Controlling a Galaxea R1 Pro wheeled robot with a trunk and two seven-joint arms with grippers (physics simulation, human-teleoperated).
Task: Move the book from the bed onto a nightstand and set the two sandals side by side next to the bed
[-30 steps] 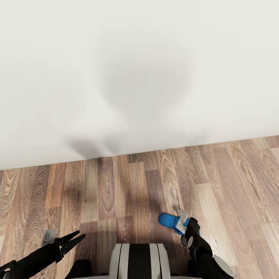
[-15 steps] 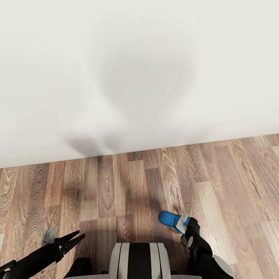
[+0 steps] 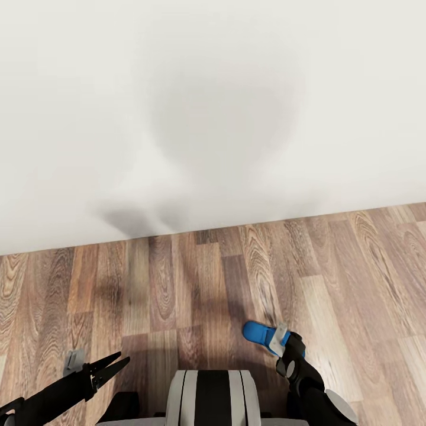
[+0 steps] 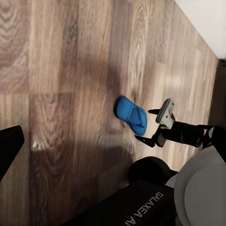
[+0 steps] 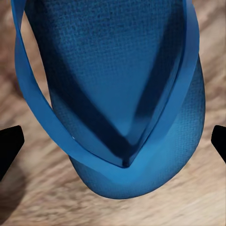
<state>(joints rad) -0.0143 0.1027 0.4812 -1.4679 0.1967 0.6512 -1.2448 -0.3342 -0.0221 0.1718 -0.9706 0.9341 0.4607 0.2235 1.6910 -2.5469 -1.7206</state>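
One bright blue sandal (image 3: pixel 258 333) lies on the wood floor, low at the right of the head view, with a shadow under it. My right gripper (image 3: pixel 280 343) is open over it, one finger on each side of its toe end. In the right wrist view the sandal (image 5: pixel 117 84) lies strap-side up between the two dark fingertips (image 5: pixel 9 146). The left wrist view shows the sandal (image 4: pixel 131 113) on the floor by the open right gripper (image 4: pixel 147 125). My left gripper (image 3: pixel 121 362) stands open and holds nothing. The book, the bed and the nightstand are out of view.
A plain white wall (image 3: pixel 213 118) stands straight ahead and carries my shadow. It meets the brown plank floor (image 3: pixel 195 284) a short way in front of my base (image 3: pixel 213 396). A dark strip (image 4: pixel 221 84) runs along one edge of the left wrist view.
The wall and floor in the head view have shifted slightly, so the camera has moved. Both grippers keep their places relative to my body, while the sandal shifts slightly with the floor.
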